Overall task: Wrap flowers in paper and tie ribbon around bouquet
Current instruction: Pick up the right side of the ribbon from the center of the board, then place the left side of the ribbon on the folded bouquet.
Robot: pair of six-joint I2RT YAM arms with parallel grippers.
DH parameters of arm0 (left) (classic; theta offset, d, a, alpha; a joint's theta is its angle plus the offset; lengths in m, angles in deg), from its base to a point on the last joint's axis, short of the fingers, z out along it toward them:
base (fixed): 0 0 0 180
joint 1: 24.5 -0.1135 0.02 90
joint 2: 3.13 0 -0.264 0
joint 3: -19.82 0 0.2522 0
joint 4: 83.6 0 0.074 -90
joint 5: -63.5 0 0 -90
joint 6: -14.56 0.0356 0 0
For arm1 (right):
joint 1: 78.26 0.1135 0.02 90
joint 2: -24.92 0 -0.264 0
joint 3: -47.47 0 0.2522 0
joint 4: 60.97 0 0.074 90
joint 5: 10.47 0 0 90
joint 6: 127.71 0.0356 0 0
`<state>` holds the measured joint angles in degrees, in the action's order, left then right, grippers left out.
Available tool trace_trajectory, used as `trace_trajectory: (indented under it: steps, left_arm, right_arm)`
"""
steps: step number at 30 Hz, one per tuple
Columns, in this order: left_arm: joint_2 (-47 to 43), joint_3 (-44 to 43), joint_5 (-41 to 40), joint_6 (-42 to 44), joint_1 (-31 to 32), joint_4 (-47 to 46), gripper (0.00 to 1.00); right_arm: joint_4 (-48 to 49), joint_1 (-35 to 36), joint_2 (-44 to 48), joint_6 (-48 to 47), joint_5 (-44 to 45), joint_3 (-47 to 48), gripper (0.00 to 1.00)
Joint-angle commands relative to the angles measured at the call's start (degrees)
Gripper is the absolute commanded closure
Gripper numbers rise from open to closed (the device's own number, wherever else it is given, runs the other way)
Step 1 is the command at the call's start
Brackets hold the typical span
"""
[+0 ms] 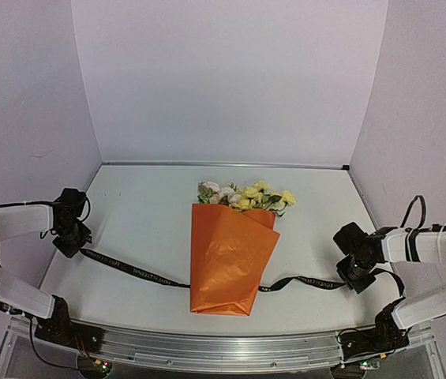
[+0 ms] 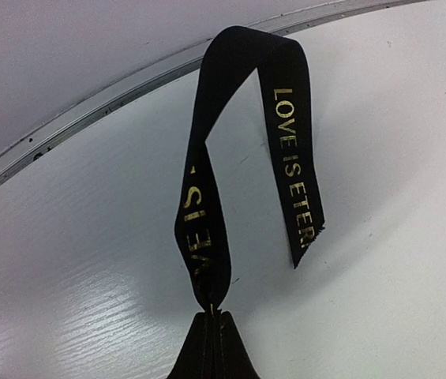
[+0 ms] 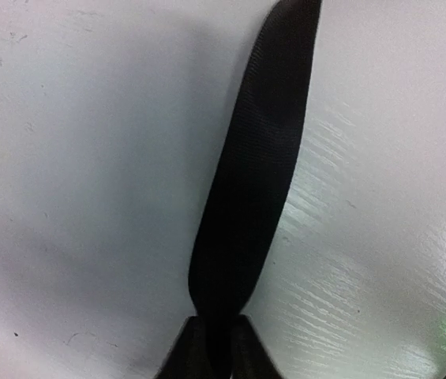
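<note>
Orange paper (image 1: 226,264) lies folded into a cone at the middle of the desk (image 1: 140,209) in the top view, about midway between the two claws. The flowers (image 1: 242,196) poke out of its far, open end. The ribbon (image 1: 132,268) runs along the desk from the left claw (image 1: 78,248), passes under the lower part of the paper and comes out on the other side to reach the right claw (image 1: 347,283). Both claws sit low over the desk, well apart from the paper, one at each end of the ribbon, which is not wound around the cone.

In the left wrist view the left claw is pressed together, its fingers (image 2: 207,355) pinching the ribbon near one end. Just beyond the tips the ribbon rises, arches over and hangs back down to a cut end, gold lettering showing along it.

In the right wrist view the right claw's fingers (image 3: 242,351) are closed on the ribbon, which stretches straight away ahead of the tips, plain black face up over the white desk
</note>
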<state>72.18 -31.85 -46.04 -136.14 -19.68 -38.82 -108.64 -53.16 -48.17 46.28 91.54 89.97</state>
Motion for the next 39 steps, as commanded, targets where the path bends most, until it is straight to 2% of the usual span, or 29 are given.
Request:
trace_trajectory:
  steps: [1,12,18,27,39]
  left_arm:
    - [0.36,-2.71,0.71,2.2,-0.27,-3.16,1.0]
    - [5.19,-5.39,3.63,4.18,-0.3,-8.74,1.0]
    - [8.29,-6.83,4.78,4.55,-0.34,-10.8,1.0]
    - [11.32,-8.56,4.94,4.17,-0.72,-12.09,1.0]
    - [13.88,-11.39,6.51,4.36,-3.66,-12.64,1.0]
  right_arm:
    - [2.01,-2.25,-4.71,-3.07,-2.28,3.09,1.0]
    - [1.92,-11.68,-12.39,-11.34,-8.25,16.51,1.0]
    - [1.44,-15.15,-13.2,-12.75,-8.34,19.71,1.0]
    - [-1.06,-18.24,-14.26,-14.54,-8.15,23.98,1.0]
    - [-2.19,-18.51,-14.92,-16.62,-8.4,25.22,1.0]
